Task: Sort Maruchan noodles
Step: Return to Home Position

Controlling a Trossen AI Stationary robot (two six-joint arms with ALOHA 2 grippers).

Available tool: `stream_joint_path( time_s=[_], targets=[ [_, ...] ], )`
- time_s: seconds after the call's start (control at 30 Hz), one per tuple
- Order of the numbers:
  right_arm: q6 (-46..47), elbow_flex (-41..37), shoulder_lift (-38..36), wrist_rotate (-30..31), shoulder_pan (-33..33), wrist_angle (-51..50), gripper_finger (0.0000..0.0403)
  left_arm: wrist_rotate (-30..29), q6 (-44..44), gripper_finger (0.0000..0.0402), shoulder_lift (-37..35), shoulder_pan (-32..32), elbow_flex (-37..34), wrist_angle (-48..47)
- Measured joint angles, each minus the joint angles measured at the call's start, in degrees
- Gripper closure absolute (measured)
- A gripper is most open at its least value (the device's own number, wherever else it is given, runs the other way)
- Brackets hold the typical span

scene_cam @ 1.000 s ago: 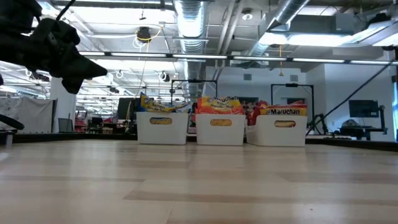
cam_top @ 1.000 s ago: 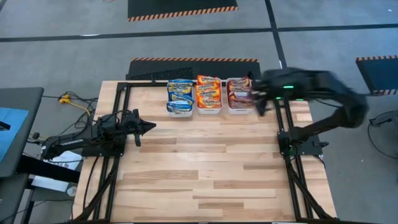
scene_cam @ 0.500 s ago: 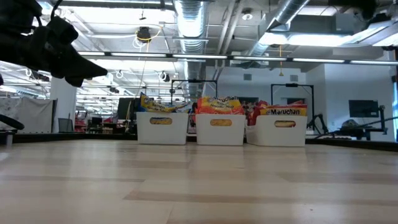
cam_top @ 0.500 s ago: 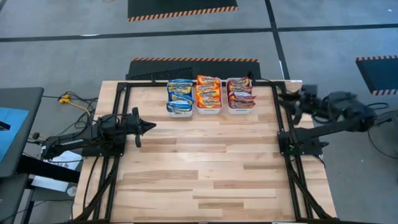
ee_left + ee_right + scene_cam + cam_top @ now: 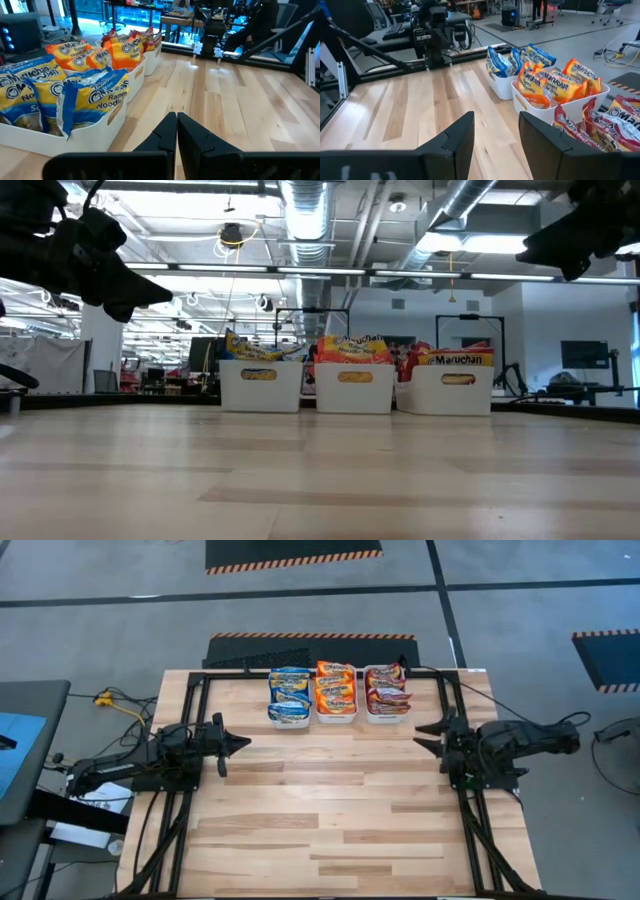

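The Maruchan noodles (image 5: 335, 688) are all in three white bins in a row at the back of the table. The centre white bin (image 5: 354, 388) holds the orange packets (image 5: 116, 50), crinkly and glossy with yellow labels, standing on edge and leaning on one another above the rim. Just to its left, the left white bin (image 5: 260, 385) holds the blue packets (image 5: 289, 690), also yellow-labelled, with "Ramen Noodle" readable in the left wrist view. Just to its right, the right white bin (image 5: 457, 390) holds the dark red packets (image 5: 386, 690), one showing the Maruchan name across its top edge in the low view. No packet lies outside the bins.

The table (image 5: 330, 800) in front of the centre bin is pale wooden planking in mixed tones, framed by black rails. Around it is a grey floor (image 5: 120, 620) with dark lines, and beyond the centre bin lies a black mat (image 5: 290, 550) with an orange-and-black striped edge. The low view shows silver ducts (image 5: 305, 210) and strip lights overhead in a large workshop room behind the bins.

The left gripper (image 5: 243, 743) hovers above the table well to the left of the centre bin and nearer the front, its fingers pressed together on nothing. The right gripper (image 5: 420, 736) hovers well to the right of the centre bin, also nearer the front, its fingers spread apart and empty, touching nothing.
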Motion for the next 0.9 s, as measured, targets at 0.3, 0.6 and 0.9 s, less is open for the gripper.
stream_joint_path(
  time_s=[0.3, 0.6, 0.9],
  targets=[
    [-4.1, -4.2, -6.4, 0.1, 0.0, 2.8, 0.0223, 0.0, 0.4, 0.0401, 0.0, 0.0, 0.0, 0.0],
    [-6.6, -6.3, -6.4, 1.9, 0.0, 3.7, 0.0223, -0.1, 0.4, 0.0402, 0.0, 0.0, 0.0, 0.0],
    [-5.7, -11.4, -6.3, -5.8, 2.8, 10.8, 0.0223, -0.1, 0.3, 0.0401, 0.0, 0.0, 0.0, 0.0]
  ],
)
